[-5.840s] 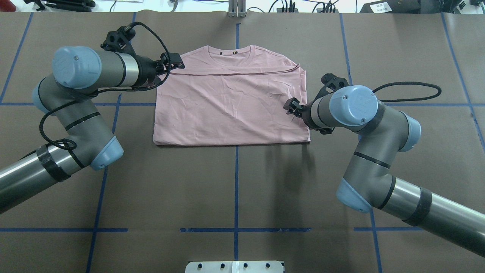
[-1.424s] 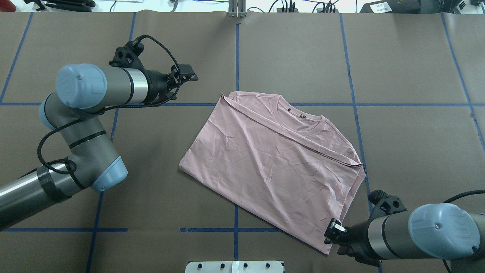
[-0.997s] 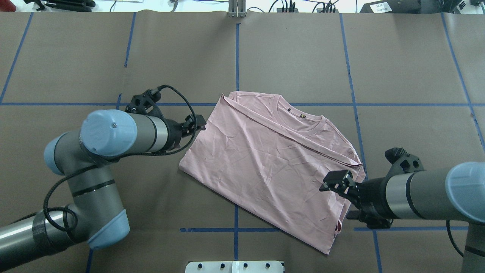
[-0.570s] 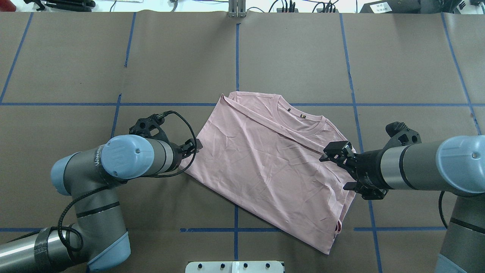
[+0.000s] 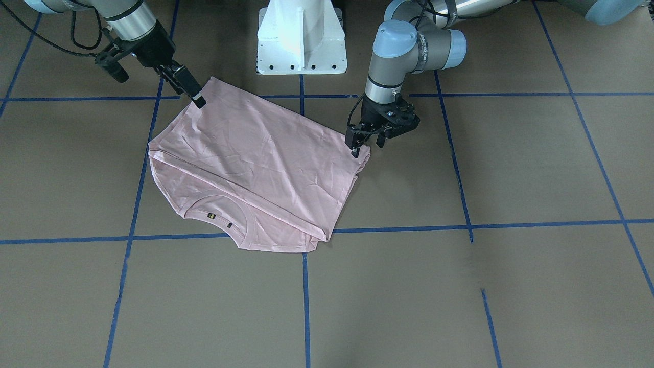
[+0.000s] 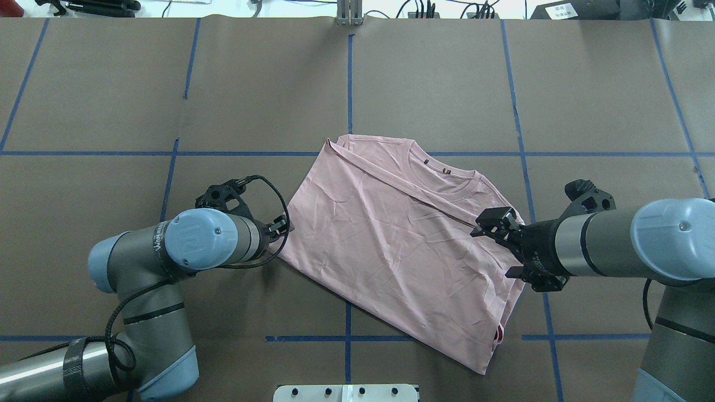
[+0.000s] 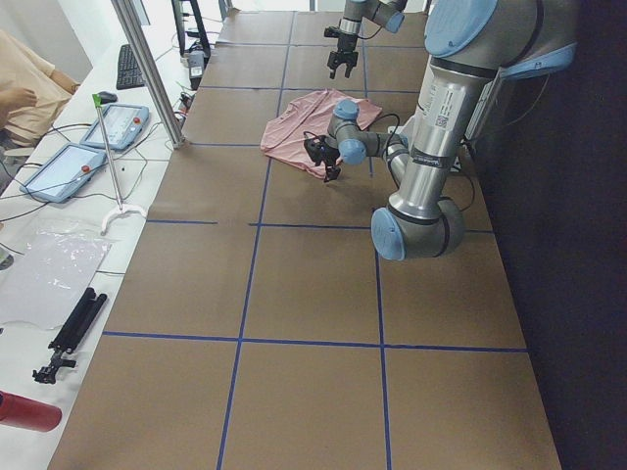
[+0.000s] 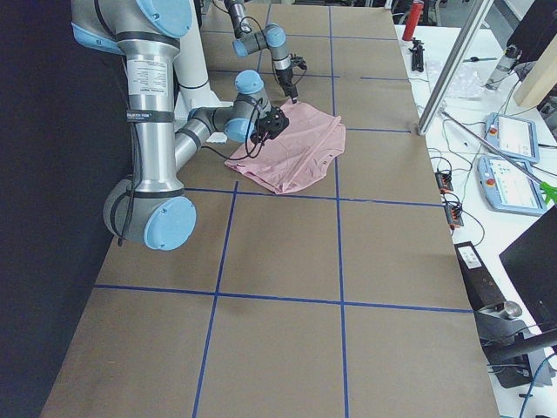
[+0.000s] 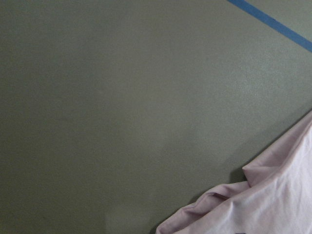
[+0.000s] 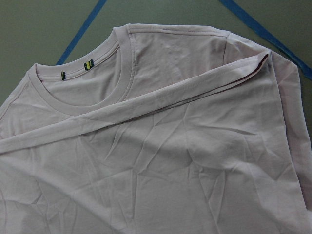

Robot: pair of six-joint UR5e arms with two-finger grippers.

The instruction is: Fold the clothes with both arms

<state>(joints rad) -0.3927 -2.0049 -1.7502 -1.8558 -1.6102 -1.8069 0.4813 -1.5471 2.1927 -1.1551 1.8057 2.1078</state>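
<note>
Directions are read on the overhead view, with 12 o'clock pointing away from the robot.

T-shirt (image 6: pixel 391 245): pink, plain side up, folded. It lies flat on the brown table (image 6: pixel 435 84) close to the middle, mostly on the 3 o'clock side of the central blue tape line (image 6: pixel 349 72). It lies askew, long axis running roughly 10 to 4 o'clock. The ribbed collar (image 10: pixel 129 58) sits uncovered at the shirt's 1 o'clock end. A folded-over hem edge (image 10: pixel 161 100) crosses just below the collar. The cloth is wrinkled.

Left arm (image 6: pixel 195 245): reaches in from 8 o'clock. The left gripper (image 6: pixel 283 226) is at the shirt's 9 o'clock corner, tip down at the cloth edge in the front-facing view. Its wrist camera shows that corner slightly bunched on the table, with the fingers out of frame. The pincer is wide, not holding the corner. Whether it is closing cannot be told.

Right arm (image 6: pixel 614 245): comes in from 3 o'clock, forearm near level. The right gripper (image 6: pixel 492 223) hangs over the shirt's 3 o'clock edge, near the end of the fold. The pincer looks wide in the overhead view and is not on the cloth. Its wrist camera looks down on the collar and fold from above.

White pedestal base (image 5: pixel 301 36): stands at 6 o'clock of the shirt.
</note>
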